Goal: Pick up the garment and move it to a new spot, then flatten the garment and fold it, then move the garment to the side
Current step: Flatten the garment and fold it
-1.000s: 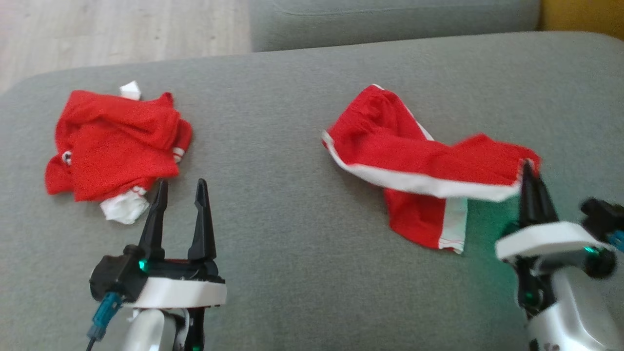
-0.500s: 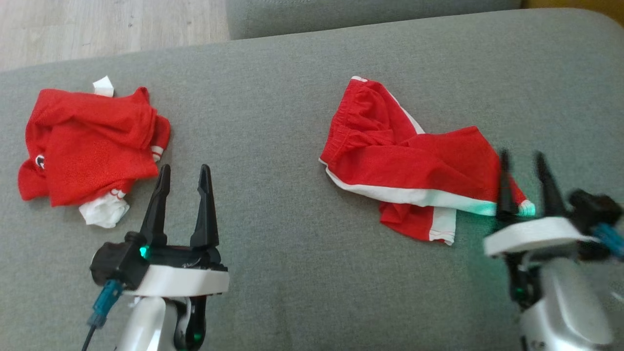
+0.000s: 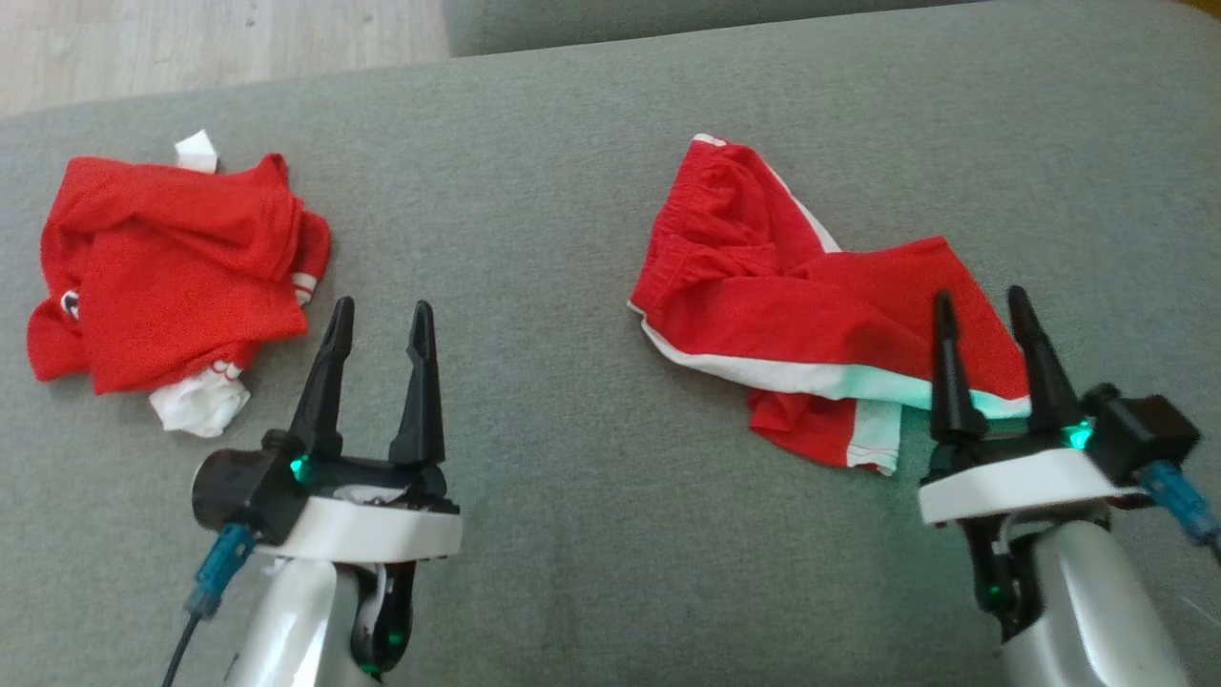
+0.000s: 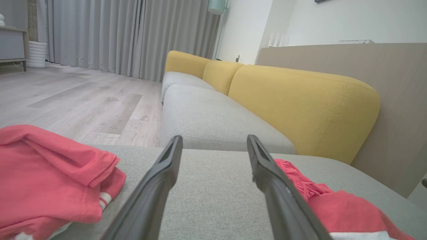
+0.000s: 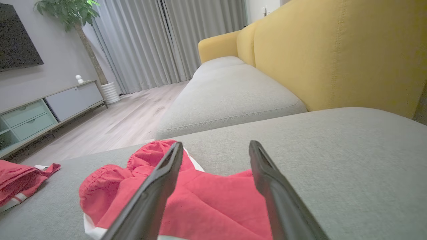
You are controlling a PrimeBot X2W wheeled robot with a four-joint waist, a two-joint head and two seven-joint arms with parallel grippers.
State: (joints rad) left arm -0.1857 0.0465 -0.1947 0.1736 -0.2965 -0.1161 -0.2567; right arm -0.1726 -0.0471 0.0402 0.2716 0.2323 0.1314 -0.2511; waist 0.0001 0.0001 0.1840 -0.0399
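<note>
Roughly at the right middle of the grey sofa (image 3: 572,239) lie the red shorts (image 3: 811,305), crumpled rather than flat. Their long axis runs on a slant, from far left to near right. The gathered waistband is the far left end, pointing away from the robot and a little left; the leg end lies near and right. A white stripe follows the near edge along that same slant, and one leg, with a white stripe of its own, is tucked under and sticks out toward the near side.

The right gripper (image 3: 980,298) is at the near right end of the shorts, fingers pointing far. Its jaws stand wide apart; the right wrist view has the right gripper (image 5: 216,144) over the red cloth (image 5: 217,200), with none of it pinched. Whether the fingers touch the cloth I cannot tell.

The left gripper (image 3: 382,310) sits over bare sofa at the near left, jaws wide apart and gripping nothing. It is between the shorts and a red shirt (image 3: 172,277) bunched at the far left, well apart from the shorts. From the left wrist, the left gripper (image 4: 214,138) has the shirt (image 4: 43,173) on its left and the shorts (image 4: 333,206) on its right. Wood floor (image 3: 191,38) shows beyond the far left edge.
</note>
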